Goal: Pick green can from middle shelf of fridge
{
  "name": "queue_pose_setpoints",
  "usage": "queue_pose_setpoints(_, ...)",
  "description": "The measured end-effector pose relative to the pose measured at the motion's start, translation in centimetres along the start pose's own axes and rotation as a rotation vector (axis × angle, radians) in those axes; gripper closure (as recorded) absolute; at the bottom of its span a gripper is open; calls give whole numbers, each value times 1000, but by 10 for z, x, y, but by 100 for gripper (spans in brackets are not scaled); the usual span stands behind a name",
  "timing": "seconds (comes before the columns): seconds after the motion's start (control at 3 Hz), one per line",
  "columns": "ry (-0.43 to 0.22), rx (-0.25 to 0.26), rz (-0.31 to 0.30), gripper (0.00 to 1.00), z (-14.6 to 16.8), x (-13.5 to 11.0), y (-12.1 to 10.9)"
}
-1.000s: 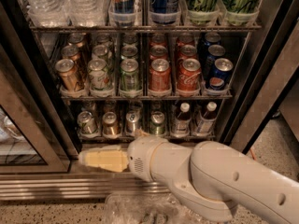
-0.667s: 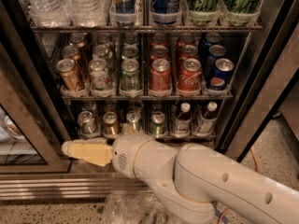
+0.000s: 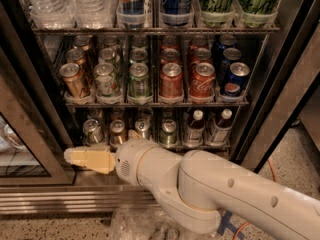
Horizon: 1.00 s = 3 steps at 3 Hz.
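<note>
**Green can at the front of the middle shelf, claw low at the fridge sill**

The green can (image 3: 139,80) stands upright at the front of its clear plastic lane on the middle shelf (image 3: 155,104) of the fridge (image 3: 282,91). More cans line up behind it in the same lane. Just to the left of the green can is a paler white-and-green can (image 3: 106,79), and beyond that a gold can (image 3: 73,79). To the right of the green can come two lanes of red cans (image 3: 171,80), then a blue can (image 3: 236,78) at the far end.

Above the green can, the upper rack holds water bottles (image 3: 75,4) on the left and tall cans in plastic holders (image 3: 132,1) towards the right. Below the green can, the lowest rack carries small cans (image 3: 117,131) and, further right, small bottles (image 3: 195,126).

The claw (image 3: 70,155) sits well below the green can and to its left, level with the fridge's lower sill and pointing left. It touches no can. Whether the claw is spread or pressed together cannot be told from this side. The white arm (image 3: 220,189) runs from it down to the right, across the front of the lowest rack. Far below and to the right of the green can, an orange cable (image 3: 272,166) lies on the speckled floor.
</note>
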<state>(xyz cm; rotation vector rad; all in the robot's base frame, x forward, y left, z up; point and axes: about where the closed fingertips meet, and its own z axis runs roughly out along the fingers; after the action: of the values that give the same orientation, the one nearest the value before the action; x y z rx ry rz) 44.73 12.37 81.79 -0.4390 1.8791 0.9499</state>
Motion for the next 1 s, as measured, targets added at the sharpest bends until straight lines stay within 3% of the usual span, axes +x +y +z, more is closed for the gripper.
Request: queue_pose_setpoints(1.0, -163, 175, -41, 0, 23, -34, -20)
